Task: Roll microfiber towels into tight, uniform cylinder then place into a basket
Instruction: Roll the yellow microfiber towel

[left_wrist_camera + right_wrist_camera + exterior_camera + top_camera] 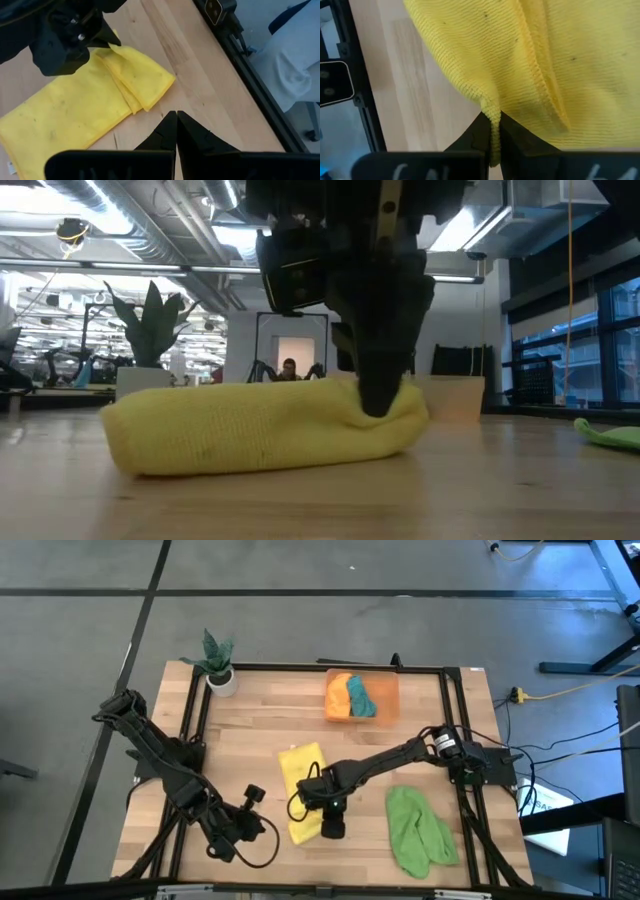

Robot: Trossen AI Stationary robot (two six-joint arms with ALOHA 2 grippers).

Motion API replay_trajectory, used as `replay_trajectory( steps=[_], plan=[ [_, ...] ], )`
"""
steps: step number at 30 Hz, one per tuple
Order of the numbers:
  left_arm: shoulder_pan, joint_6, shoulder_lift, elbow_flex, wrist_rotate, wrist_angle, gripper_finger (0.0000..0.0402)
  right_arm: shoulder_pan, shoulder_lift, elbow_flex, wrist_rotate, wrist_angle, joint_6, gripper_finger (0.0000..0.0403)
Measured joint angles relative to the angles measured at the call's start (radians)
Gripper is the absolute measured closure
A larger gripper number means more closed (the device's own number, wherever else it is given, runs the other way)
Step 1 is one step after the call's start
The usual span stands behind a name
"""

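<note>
While right end effector (491,131) pinches yellow towel (301,775) | left end effector (176,131) closed, empty | basket (388,690): two towels | green towel (415,828): one

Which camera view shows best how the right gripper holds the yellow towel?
The right wrist view: the right gripper pinches the yellow towel edge. The high view shows the arm over it, the low view a dark block pressing it, the left wrist view the housing.

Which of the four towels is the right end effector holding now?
The yellow towel, folded mid-table; the right end effector pinches its edge. The orange and teal ones lie in the basket; the green lies untouched.
</note>
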Motion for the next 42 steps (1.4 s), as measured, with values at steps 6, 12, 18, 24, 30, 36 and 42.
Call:
replay_trajectory(
  steps=[6, 12, 18, 24, 30, 36, 42],
  plan=[
    [0.000, 0.000, 0.000, 0.000, 0.000, 0.002, 0.0401, 0.000, 0.000, 0.000, 0.000, 0.011, 0.001, 0.0379],
    [0.000, 0.000, 0.000, 0.000, 0.000, 0.004, 0.0401, 0.000, 0.000, 0.000, 0.000, 0.024, 0.003, 0.0379],
    [0.000, 0.003, 0.004, 0.000, -0.008, 0.005, 0.0401, 0.000, 0.000, 0.000, 0.000, 0.046, -0.001, 0.0379],
    [0.003, -0.024, 0.005, 0.000, -0.141, -0.011, 0.0401, 0.000, 0.000, 0.000, 0.000, 0.065, 0.000, 0.0379],
    [0.002, -0.025, 0.005, 0.000, -0.147, -0.006, 0.0401, 0.000, 0.000, 0.000, 0.000, 0.090, 0.001, 0.0379],
    [0.002, -0.025, 0.005, 0.000, -0.147, -0.006, 0.0401, 0.000, -0.001, 0.000, 0.000, 0.105, -0.001, 0.0379],
    [0.002, -0.025, 0.005, 0.000, -0.147, -0.006, 0.0401, 0.000, -0.001, 0.000, 0.000, 0.117, -0.002, 0.0379]
  ],
)
